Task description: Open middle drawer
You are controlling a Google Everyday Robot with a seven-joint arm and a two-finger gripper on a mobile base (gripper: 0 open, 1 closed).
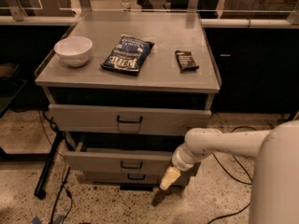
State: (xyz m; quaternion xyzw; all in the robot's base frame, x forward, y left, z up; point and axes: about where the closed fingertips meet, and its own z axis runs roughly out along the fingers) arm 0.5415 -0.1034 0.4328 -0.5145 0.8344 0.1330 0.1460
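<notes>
The middle drawer (pixel 98 162) is a grey metal front with a small black loop handle (pixel 131 165) at its centre. It stands slightly pulled out, with a dark gap above it. My gripper (pixel 168 178), cream-tipped, hangs at the right end of this drawer's front, near its lower right corner and well right of the handle. My white arm (pixel 219 143) reaches in from the right. The drawer's inside is hidden.
The tall top drawer (pixel 84 118) is above and the slim bottom drawer (pixel 105 176) below. On the cabinet top lie a white bowl (pixel 74 50), a dark chip bag (pixel 128 54) and a dark bar (pixel 186 60). Cables (pixel 63 192) and a black stand leg (pixel 46 167) are at the left.
</notes>
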